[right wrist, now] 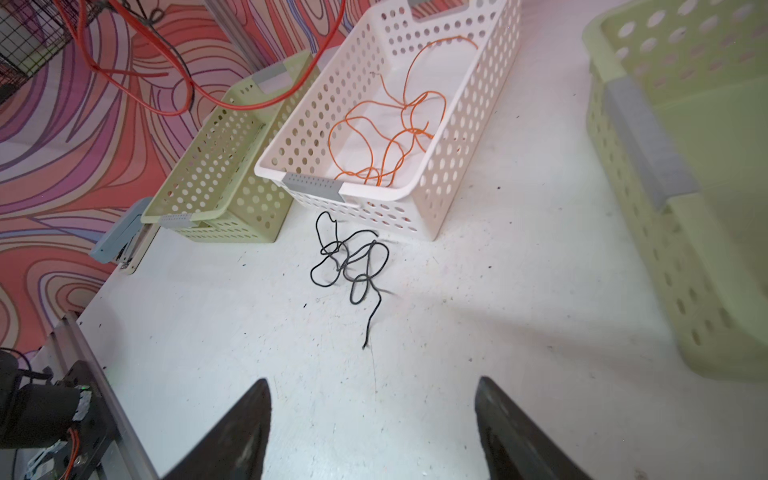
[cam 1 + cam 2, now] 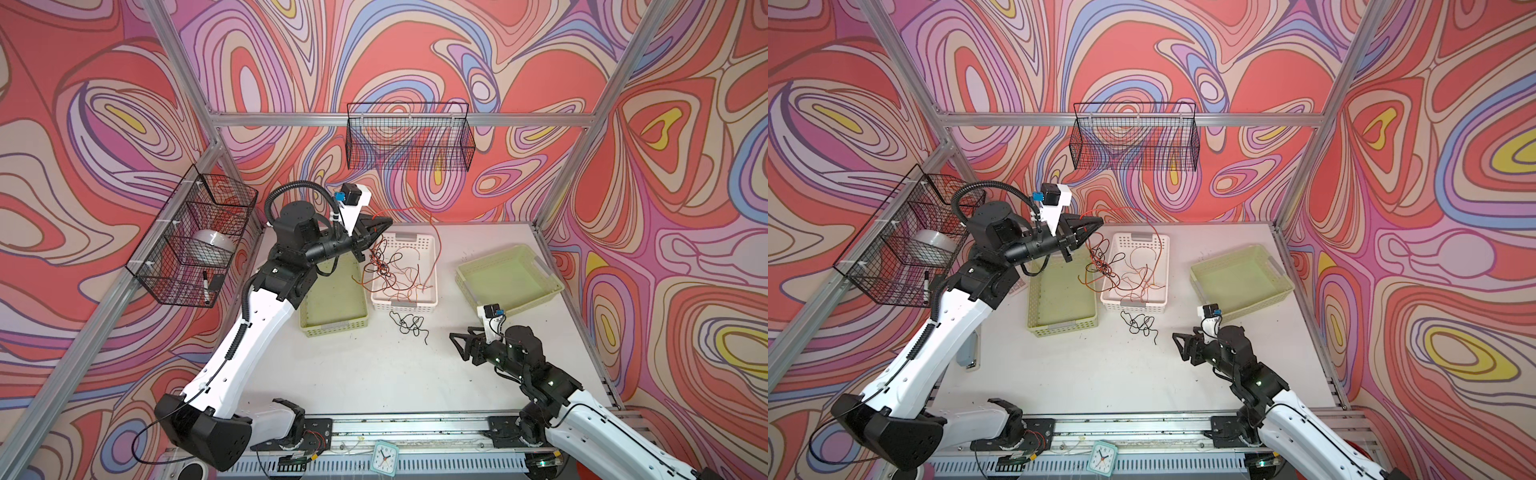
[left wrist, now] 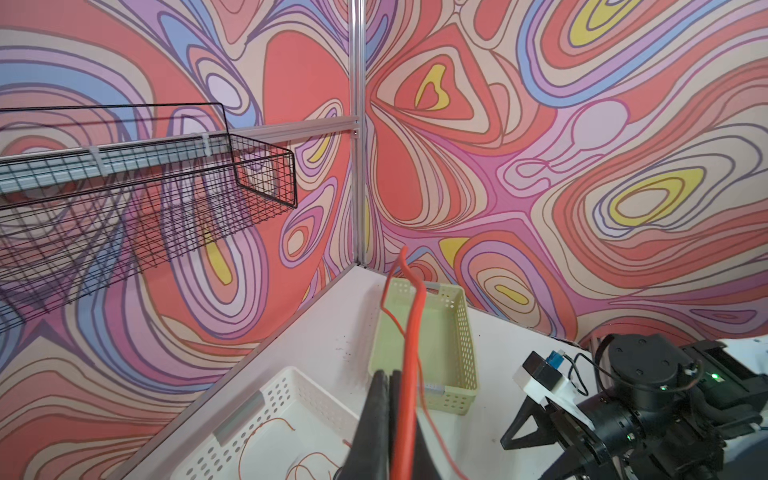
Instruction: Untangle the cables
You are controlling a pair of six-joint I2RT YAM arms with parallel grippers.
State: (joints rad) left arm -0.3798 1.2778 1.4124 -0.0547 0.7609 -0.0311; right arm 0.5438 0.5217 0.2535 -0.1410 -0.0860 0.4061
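White basket (image 2: 430, 306) stands between a green basket (image 2: 332, 330) and an angled green basket (image 2: 507, 276); clock (image 2: 384, 457) lies in front.

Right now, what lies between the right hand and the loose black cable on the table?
Nothing but bare table separates the right hand from the black cable, clearest in the right wrist view.

Orange and red-brown cables (image 2: 379, 259) in a hanging tangle over the white basket (image 2: 424, 306); 1 black cable (image 2: 409, 324) loosely coiled on the table (image 2: 374, 365) just before it.

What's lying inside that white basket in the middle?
Thin orange cables loop loosely across the white basket's floor. Its near wall hides the floor strip right behind it.
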